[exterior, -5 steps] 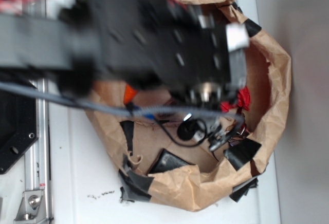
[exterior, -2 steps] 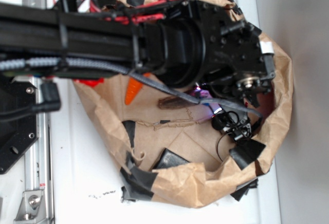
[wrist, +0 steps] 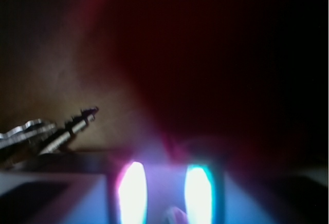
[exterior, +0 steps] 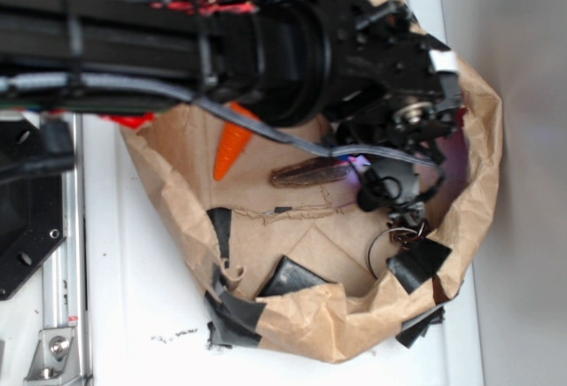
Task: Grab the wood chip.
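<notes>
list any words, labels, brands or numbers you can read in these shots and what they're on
None: no readable text shows in either view.
The robot arm and gripper carry no legible marking.
The paper bag, wood chip and carrot are unprinted.
The wrist view is dark and blurred, showing only glowing lights.

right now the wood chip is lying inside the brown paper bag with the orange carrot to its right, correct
Not quite. The wood chip does lie inside the brown paper bag, but the exterior view shows the orange carrot to its left, not its right.
</notes>
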